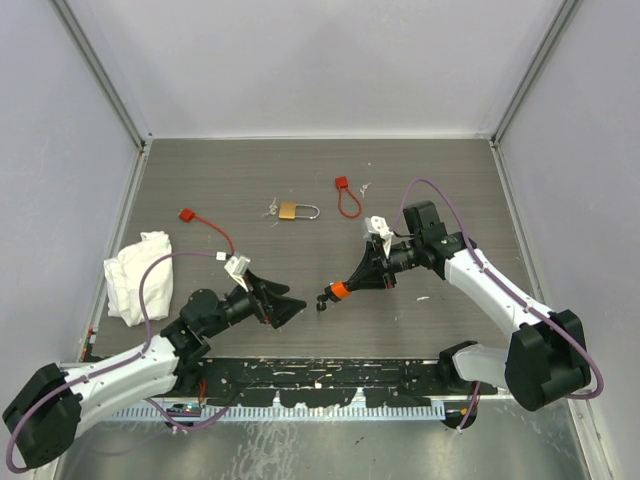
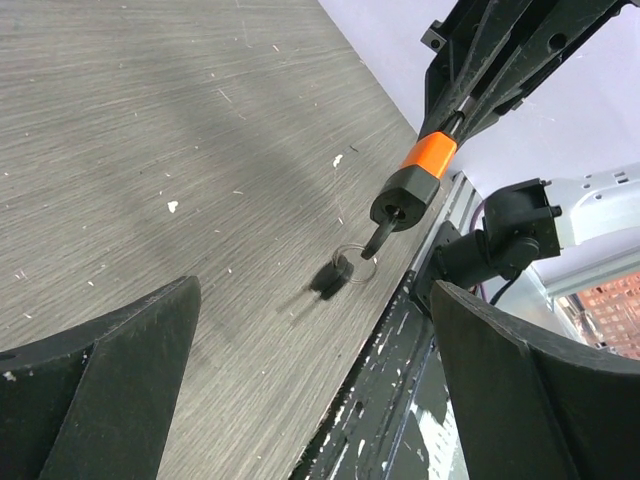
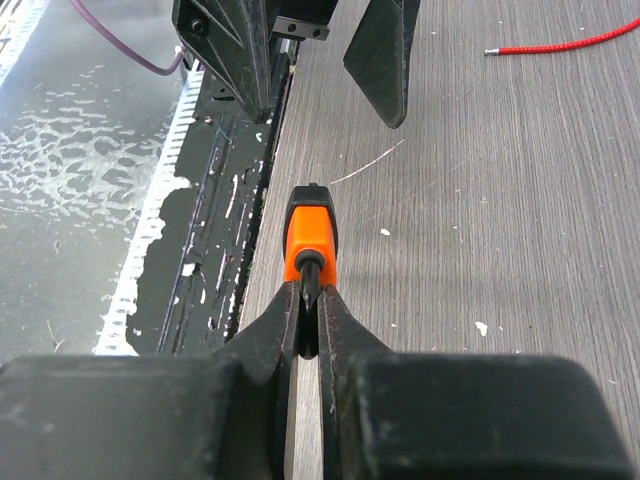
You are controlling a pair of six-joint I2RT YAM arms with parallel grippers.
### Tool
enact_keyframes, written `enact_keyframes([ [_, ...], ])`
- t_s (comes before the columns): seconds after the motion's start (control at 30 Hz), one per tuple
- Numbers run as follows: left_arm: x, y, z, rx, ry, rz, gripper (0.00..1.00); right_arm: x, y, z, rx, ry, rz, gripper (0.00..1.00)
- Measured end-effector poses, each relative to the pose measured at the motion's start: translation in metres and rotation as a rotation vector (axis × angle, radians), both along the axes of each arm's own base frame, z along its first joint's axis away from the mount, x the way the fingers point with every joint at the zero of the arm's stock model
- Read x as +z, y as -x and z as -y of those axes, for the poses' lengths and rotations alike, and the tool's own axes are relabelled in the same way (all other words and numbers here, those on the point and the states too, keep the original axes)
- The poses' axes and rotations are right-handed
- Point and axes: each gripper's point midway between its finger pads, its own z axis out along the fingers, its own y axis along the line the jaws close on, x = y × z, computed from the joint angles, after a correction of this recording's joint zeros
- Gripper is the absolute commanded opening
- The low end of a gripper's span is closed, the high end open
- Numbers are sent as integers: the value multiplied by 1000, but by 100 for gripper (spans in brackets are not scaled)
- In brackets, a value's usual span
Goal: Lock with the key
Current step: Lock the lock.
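My right gripper [image 1: 354, 281] is shut on the dark shackle of a small orange and black padlock [image 1: 338, 291], holding it tilted low over the table; the right wrist view shows the pinch [image 3: 310, 308] on the padlock [image 3: 311, 240]. In the left wrist view the key [image 2: 380, 238] sticks in the black base of the padlock [image 2: 415, 175]. A second dark-headed key [image 2: 335, 275] hangs from its ring clear of the table. My left gripper [image 1: 292, 308] is open and empty, just left of the keys [image 1: 322, 303], its fingers [image 2: 100, 385] wide apart.
A brass padlock [image 1: 288, 211] with a silver shackle lies mid-table. Red cable locks lie at the back [image 1: 346, 197] and to the left [image 1: 205, 226]. A white cloth [image 1: 138, 275] lies at the left wall. The black base rail [image 1: 320, 380] runs along the near edge.
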Motion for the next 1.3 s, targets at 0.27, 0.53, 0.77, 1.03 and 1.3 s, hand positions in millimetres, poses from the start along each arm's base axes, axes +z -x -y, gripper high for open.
enact_keyframes([
  [0.27,-1,1,4,-16,6,-36,98,0,0,0,0,0,0,1],
  [0.53,4,1,9,-30,9,-45,89,0,0,0,0,0,0,1],
  [0.77,3,6,20,-69,-18,-42,83,0,0,0,0,0,-1,1],
  [1.03,0,13,40,-131,-76,-18,63,0,0,0,1,0,-1,1],
  [1.3,-2,8,54,-151,-103,-13,44,0,1,0,2,-1,-5,1],
])
